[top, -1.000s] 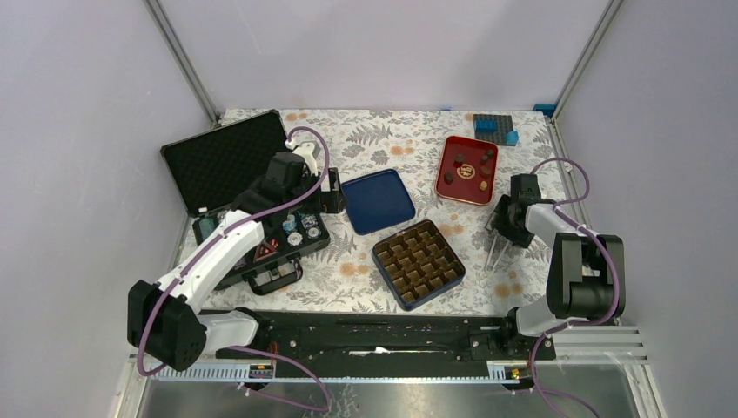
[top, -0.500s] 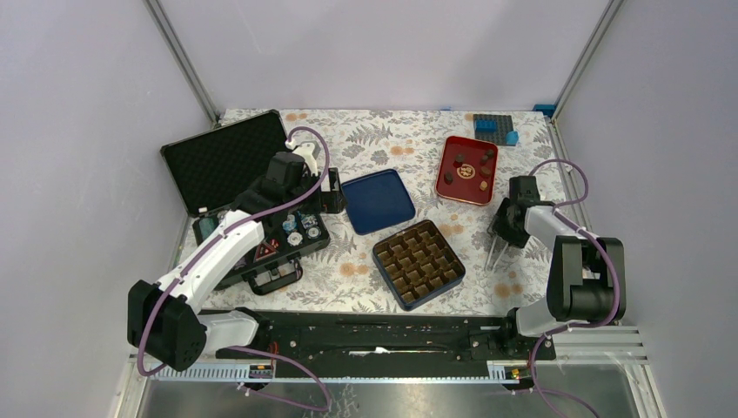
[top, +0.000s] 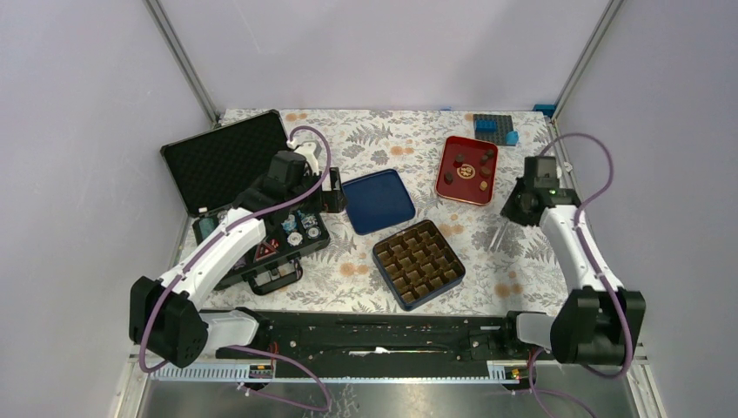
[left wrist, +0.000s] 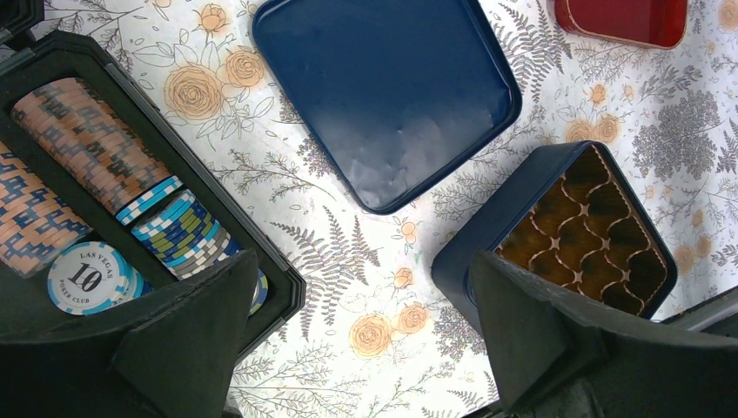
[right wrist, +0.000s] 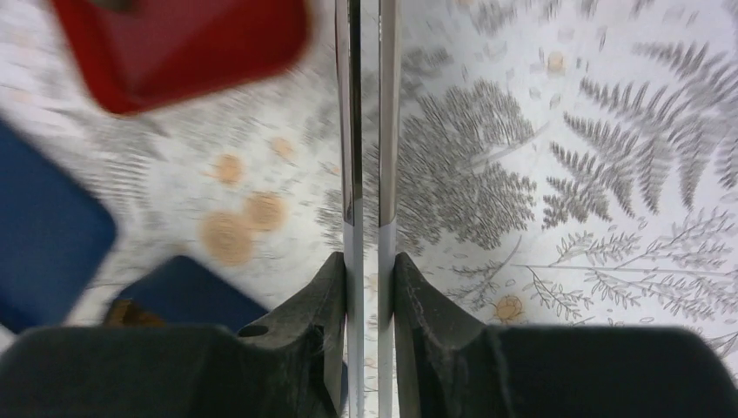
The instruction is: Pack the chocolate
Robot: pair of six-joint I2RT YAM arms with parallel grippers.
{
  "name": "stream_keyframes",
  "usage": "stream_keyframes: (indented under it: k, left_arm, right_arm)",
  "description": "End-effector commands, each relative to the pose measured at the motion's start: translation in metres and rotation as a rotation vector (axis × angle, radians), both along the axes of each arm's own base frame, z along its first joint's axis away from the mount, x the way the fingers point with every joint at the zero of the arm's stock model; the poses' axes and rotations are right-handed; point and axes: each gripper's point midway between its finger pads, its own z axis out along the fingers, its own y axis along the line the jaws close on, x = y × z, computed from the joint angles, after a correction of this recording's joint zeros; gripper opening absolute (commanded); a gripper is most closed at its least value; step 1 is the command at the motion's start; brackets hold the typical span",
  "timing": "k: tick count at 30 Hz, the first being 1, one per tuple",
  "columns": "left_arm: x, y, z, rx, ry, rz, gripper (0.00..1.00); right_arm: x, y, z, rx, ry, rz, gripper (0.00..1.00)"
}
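Right gripper [right wrist: 370,261]: my fingers [right wrist: 322,296] are pinched narrow on a pair of metal tweezers [right wrist: 350,104]. The blades are squeezed almost together, with a thin gap between them. The tips run out of the wrist view, and from above they are too small to tell if anything sits in them; looks like nothing. The tweezers hang over bare flowered cloth near the right edge of the desk [top: 365,131], to the right of the box and nearer than the red tray [top: 461,193], touching neither. The wrist view is smeared on one side.

Left gripper [left wrist: 361,261]: my fingers are spread wide, holding nothing. It is above the cloth between the poker chip case [top: 222,165] at the left edge and the box, with the blue lid [top: 377,200] just beyond.

Chocolate [top: 448,177]: several dark lumps lie loose in the red tray, far right part of the desk, well apart from the box. The box is mid-desk toward the near edge, lid off, with a brown grid [top: 418,261] inside. Every cell I can see is empty.

Step, my read: start of packing, none in yet, and the right arm goes for a lump.

Next move: swing the tweezers toward the far edge, over the tray. Let the blades spread enough to straddle one lump, come down and pinch gently. The lumps are round and small, likely to squirt out. Then carry one to a cell. I see no job for the left arm, though it could steady the box.
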Motion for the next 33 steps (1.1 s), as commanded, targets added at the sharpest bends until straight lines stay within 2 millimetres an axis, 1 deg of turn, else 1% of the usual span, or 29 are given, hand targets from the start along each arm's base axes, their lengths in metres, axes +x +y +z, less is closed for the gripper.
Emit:
stream_keyframes:
  k: [1,4,6,9,10,12,16,24,28,33]
  left_arm:
    - [0.014,-0.006,0.023,-0.024,-0.073,-0.011,0.99]
    - [0.016,-0.008,0.019,-0.013,-0.055,-0.021,0.99]
    - [0.017,-0.008,0.018,-0.006,-0.046,-0.022,0.99]
    - [0.017,-0.005,0.017,-0.001,-0.051,-0.012,0.99]
    - [0.016,-0.005,0.016,-0.001,-0.053,-0.01,0.99]
    - [0.015,-0.004,0.015,-0.002,-0.054,-0.012,0.99]
    - [0.014,-0.003,0.014,0.009,-0.051,-0.016,0.99]
    - [0.014,0.0,0.014,0.022,-0.059,-0.011,0.99]
    - [0.015,0.001,0.012,0.027,-0.056,-0.004,0.99]
    - [0.014,0.003,0.012,0.034,-0.054,0.002,0.99]
  right_arm:
    - [0.015,0.014,0.071,0.033,-0.128,0.087,0.21]
    - [0.016,0.027,0.083,0.067,-0.103,0.161,0.29]
    - [0.015,0.029,0.087,0.065,-0.087,0.187,0.35]
    - [0.011,0.03,0.086,0.065,-0.053,0.213,0.44]
    - [0.01,0.029,0.084,0.061,-0.041,0.215,0.45]
    - [0.009,0.035,0.082,0.05,-0.03,0.242,0.48]
    - [0.012,0.037,0.079,0.043,-0.018,0.249,0.5]
    - [0.026,0.038,0.087,-0.023,-0.048,0.249,0.49]
    - [0.035,0.042,0.09,-0.07,-0.071,0.261,0.49]
    - [0.048,0.045,0.08,-0.109,-0.068,0.27,0.49]
